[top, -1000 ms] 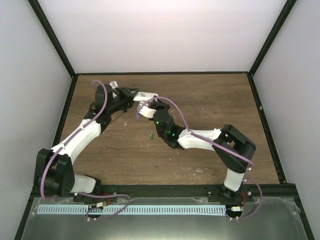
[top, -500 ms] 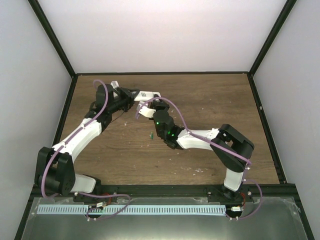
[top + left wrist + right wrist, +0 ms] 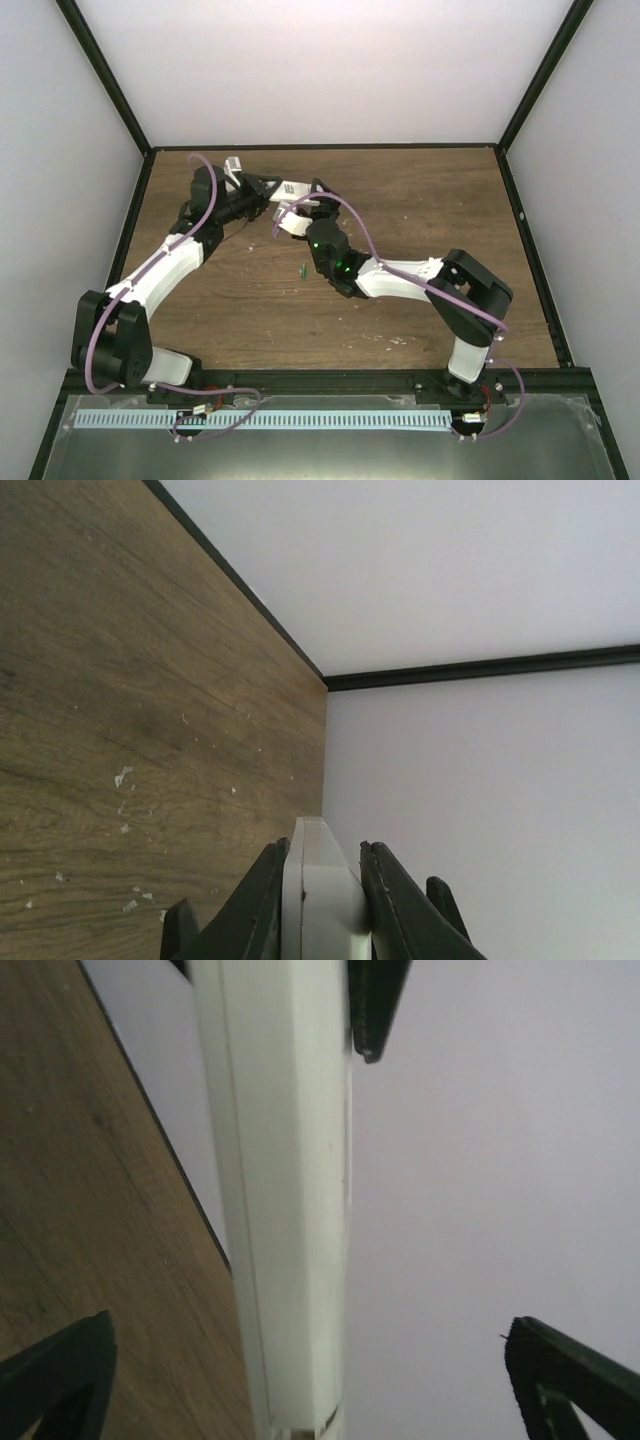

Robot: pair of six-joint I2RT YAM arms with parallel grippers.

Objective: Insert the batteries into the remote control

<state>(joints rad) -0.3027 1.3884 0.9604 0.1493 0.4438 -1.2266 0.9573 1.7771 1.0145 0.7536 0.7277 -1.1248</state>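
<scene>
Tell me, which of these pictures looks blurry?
Right wrist view: the remote control sits so close it looks soft and washed out. Left wrist view: the table shows crisp grain. Top external view: even light, no harsh shadows.

The top view sat high above and behind both arm bases, looking down and forward, and it took in the whole table (image 3: 420, 230) out to the back wall (image 3: 320, 70). The left wrist camera rode right behind the left gripper (image 3: 322, 848), peering out past its tips, wood off to the left of them. The right wrist camera was even tighter, looking out from between the right gripper (image 3: 310, 1370) tips. The overlap? The remote control (image 3: 285, 1190) showed in all three.
</scene>
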